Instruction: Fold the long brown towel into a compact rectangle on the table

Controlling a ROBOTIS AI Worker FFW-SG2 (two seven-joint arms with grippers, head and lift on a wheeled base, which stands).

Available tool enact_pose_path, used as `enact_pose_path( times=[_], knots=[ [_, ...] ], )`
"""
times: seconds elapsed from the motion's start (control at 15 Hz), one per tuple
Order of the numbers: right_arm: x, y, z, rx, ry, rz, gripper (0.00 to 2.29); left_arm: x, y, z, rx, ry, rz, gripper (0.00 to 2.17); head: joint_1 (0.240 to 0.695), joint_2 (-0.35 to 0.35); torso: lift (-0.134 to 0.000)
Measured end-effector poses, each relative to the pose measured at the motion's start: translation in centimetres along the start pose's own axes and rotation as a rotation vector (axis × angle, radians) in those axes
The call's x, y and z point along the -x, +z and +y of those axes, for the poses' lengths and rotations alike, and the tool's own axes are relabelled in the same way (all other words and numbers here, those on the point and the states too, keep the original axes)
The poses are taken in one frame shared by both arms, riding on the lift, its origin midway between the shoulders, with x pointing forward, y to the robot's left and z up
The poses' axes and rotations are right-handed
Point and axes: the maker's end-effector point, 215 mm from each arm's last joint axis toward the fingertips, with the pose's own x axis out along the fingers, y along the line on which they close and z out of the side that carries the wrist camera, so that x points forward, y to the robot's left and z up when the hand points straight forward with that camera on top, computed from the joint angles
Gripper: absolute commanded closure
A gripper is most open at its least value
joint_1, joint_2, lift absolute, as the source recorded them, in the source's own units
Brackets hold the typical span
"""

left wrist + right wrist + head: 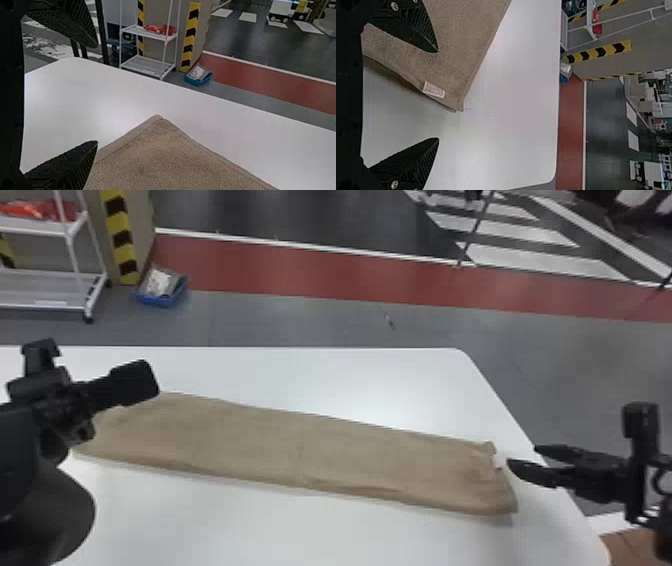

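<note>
The brown towel (pixel 300 450) lies flat in a long strip across the white table (pixel 280 375), with a small white tag at its right end. Over its left end is my left gripper (pixel 145 382); in the left wrist view the same gripper (pixel 97 93) stands open, a towel corner (pixel 158 130) beyond its fingers. Just off the towel's right end, my right gripper (pixel 520 457) is open. The right wrist view has this gripper (pixel 439 95) with one finger over the towel (pixel 459 35) near the tag (pixel 434 89) and the other over bare table.
The table's right edge (pixel 505 410) runs beneath the right gripper's side. Beyond the far edge, on the floor, are a blue bin (pixel 161 290) and a white shelf rack (pixel 50 290) at the left.
</note>
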Motion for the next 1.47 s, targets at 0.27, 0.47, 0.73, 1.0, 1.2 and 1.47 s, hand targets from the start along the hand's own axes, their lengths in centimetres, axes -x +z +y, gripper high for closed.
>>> enact_pose_path(
  times=[0.27,0.47,0.73,1.0,1.2,1.47],
  knots=[
    [-0.1,-0.2,0.2,-0.002,0.003,0.002,0.09,-0.2,-0.9,0.4,0.087,-0.016,0.028,0.08,0.695,-0.259,-0.124],
    [-0.3,-0.3,0.3,-0.002,0.004,0.004,0.09,-0.4,-1.7,0.0,0.186,-0.064,0.057,0.08,0.695,-0.246,-0.124],
    [-0.3,-0.6,0.5,-0.004,0.006,0.007,0.09,-0.7,-0.9,0.1,0.256,-0.092,0.048,0.08,0.695,-0.249,-0.124],
    [-0.3,-0.9,0.6,-0.002,0.006,0.011,0.09,-1.4,0.5,-0.5,0.297,-0.136,0.036,0.09,0.695,-0.258,-0.124],
    [-0.2,-0.9,0.5,-0.001,0.004,0.012,0.09,-2.0,1.2,-1.5,0.338,-0.216,0.038,0.18,0.695,-0.269,-0.124],
    [-0.3,-1.0,0.4,0.005,0.004,0.013,0.09,-2.2,1.1,-3.2,0.506,-0.364,0.099,0.21,0.695,-0.274,-0.124]
  ],
)
